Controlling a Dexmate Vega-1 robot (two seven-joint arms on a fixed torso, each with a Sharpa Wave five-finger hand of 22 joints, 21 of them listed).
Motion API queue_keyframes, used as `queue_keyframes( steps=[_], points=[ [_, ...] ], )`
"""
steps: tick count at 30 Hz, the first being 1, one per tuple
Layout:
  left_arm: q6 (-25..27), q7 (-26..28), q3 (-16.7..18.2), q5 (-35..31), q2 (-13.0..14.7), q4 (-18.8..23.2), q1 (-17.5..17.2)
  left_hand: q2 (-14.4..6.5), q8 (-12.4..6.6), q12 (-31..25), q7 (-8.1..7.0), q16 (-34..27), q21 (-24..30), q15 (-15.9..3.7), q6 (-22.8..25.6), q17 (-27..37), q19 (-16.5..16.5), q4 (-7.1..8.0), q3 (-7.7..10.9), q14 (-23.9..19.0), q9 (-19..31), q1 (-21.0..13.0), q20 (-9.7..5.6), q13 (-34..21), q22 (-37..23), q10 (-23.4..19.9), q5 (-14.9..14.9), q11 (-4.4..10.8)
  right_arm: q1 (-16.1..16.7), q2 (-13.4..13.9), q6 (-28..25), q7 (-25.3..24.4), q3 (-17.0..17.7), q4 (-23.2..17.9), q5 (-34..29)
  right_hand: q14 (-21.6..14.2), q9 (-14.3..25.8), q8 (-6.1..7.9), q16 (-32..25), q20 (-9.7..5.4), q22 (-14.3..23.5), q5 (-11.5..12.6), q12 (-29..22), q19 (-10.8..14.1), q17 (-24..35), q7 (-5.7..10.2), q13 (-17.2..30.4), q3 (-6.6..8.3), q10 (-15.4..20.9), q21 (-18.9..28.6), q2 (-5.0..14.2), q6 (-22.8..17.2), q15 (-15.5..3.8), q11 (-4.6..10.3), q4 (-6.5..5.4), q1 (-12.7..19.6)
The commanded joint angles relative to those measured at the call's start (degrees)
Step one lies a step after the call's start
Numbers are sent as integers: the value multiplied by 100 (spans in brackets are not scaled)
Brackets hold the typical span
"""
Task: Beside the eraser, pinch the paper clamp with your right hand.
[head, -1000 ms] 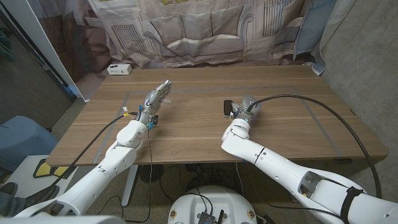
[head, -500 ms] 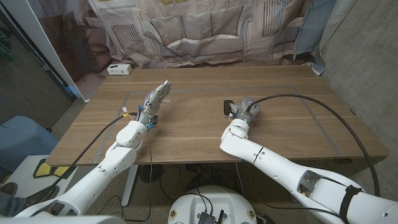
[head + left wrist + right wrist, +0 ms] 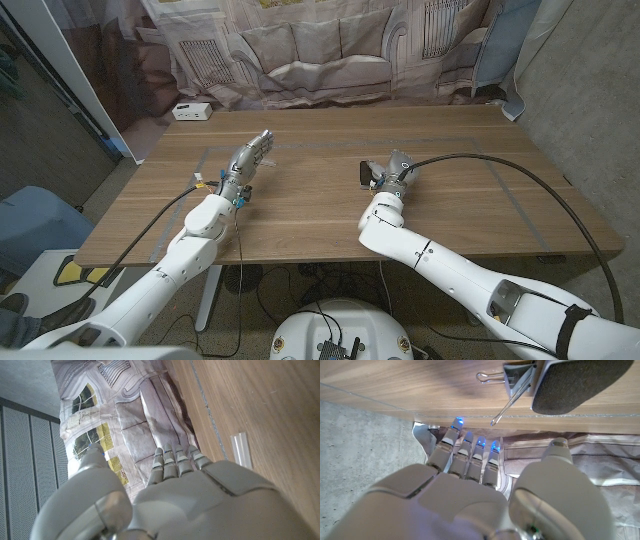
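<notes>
Paper clamp (image 3: 519,378), a small dark metal binder clip with silver wire handles, lies on the brown wooden table (image 3: 300,215) right against the dark grey rounded eraser (image 3: 580,382). One wire handle sticks out to the right.

Nearest the robot, the right hand (image 3: 396,172) is raised just short of that pair. In the right wrist view its fingers (image 3: 470,455) are straight and close together, tips lit blue, with the thumb standing apart. It holds nothing and touches neither the clamp nor the eraser. The left hand (image 3: 248,160) waits well apart on the other side of the table, fingers stretched out and empty.

The step in hand looks like the withdrawal, with the hand opening and rising. The next move probably calls for drawing the open hand away without nudging the eraser.

From the head view the right hand covers most of the target. Only a small dark shape shows at its side, and I cannot tell whether that is clamp or eraser.

Farther off, a small white box (image 3: 190,111) sits at the table's far left corner, in front of a printed grey cloth backdrop (image 3: 330,50).
</notes>
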State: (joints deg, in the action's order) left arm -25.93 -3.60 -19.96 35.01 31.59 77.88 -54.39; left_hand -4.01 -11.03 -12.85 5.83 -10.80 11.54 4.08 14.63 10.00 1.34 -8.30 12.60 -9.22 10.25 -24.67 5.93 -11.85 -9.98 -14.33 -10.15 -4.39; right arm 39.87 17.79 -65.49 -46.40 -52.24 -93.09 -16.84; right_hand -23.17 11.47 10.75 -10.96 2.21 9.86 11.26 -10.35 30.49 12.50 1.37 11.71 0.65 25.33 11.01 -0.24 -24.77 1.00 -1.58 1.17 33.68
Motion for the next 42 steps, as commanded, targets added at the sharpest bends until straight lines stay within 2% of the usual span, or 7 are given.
queue_keyframes(
  steps=[1, 9, 12, 15, 25, 34, 42],
  points=[
    [95, 40, 18, -12, 82, 129, -65, 13, -1, 1, 3, 0, -14, -14, 42, 20, -1, 16, 46, -44, 35, -71, -25, -12, -32, -35, -5, -16, 257, 669, 1197, 229, 86, -488, -59, 141, 14, -38, 27, -115, 5, 20, 14, -49, -9, -150, 4, -9, -141, -23, 58, 205, -70, -80, -7, -57],
    [205, 124, 6, -62, 137, 277, -105, 17, -3, -2, 5, -3, -9, -14, 51, 20, 13, 19, 45, -56, 34, -65, -42, -12, -32, -45, -3, -40, 502, 981, 2185, 369, 334, -611, -58, 242, 12, -21, 24, -248, -4, 26, 2, 5, -30, -328, -4, 57, -251, -1, 162, 302, -131, -207, 23, -6],
    [243, 165, 0, -87, 150, 336, -118, 18, -3, -1, 5, -3, -10, -11, 53, 20, 11, 20, 46, -58, 34, -63, -40, -12, -32, -44, -3, -30, 618, 1162, 2620, 570, 494, -737, 69, 480, 11, 4, 46, -154, -9, 23, -12, 332, -35, -448, -6, 103, -376, 101, 260, 379, 0, -316, 27, -15],
    [212, 170, -8, -75, 106, 338, -113, 19, -2, -5, 7, -4, -11, -12, 52, 20, 11, 21, 46, -60, 34, -61, -55, -12, -32, -55, -2, -32, 746, 1273, 3159, 556, 646, -717, 111, 464, 18, 87, -10, -149, -15, 25, -77, 409, -29, -613, 0, 164, -315, 94, 373, 229, 70, -438, 37, 10],
    [212, 244, -113, -186, -16, 362, -31, 23, -6, -10, 18, -9, -1, -15, 69, 20, 44, 25, 46, -83, 34, -53, -164, -12, -31, -71, -2, -30, 1063, 1621, 4455, 875, 1093, -769, 313, 568, 21, 92, 2, -210, -18, 15, -80, 232, -27, -608, 3, 180, -356, -2, 398, 223, 33, -427, 51, -1],
    [320, 541, -200, -397, -103, 424, -10, 48, -7, -11, 47, -15, 29, -13, 89, 22, 136, 45, 26, -117, 34, -6, -365, -11, -31, -83, 9, -73, 1273, 1816, 5857, 1153, 1552, -393, 700, 620, 17, 101, -8, -189, -18, 13, -94, 33, -15, -588, 1, 181, -348, -74, 426, 198, 21, -460, 38, -48],
    [414, 652, -405, -611, -294, 280, 204, 93, -5, -7, 74, -15, 48, -4, 98, 30, 199, 92, -27, -116, 33, 101, -404, -11, -36, -79, 25, -81, 1427, 2015, 6789, 1606, 1966, -249, 1146, 686, 13, 102, -3, -187, -18, 13, -95, -93, -8, -593, 0, 164, -362, -98, 421, 188, 41, -477, 21, -106]
  ],
)
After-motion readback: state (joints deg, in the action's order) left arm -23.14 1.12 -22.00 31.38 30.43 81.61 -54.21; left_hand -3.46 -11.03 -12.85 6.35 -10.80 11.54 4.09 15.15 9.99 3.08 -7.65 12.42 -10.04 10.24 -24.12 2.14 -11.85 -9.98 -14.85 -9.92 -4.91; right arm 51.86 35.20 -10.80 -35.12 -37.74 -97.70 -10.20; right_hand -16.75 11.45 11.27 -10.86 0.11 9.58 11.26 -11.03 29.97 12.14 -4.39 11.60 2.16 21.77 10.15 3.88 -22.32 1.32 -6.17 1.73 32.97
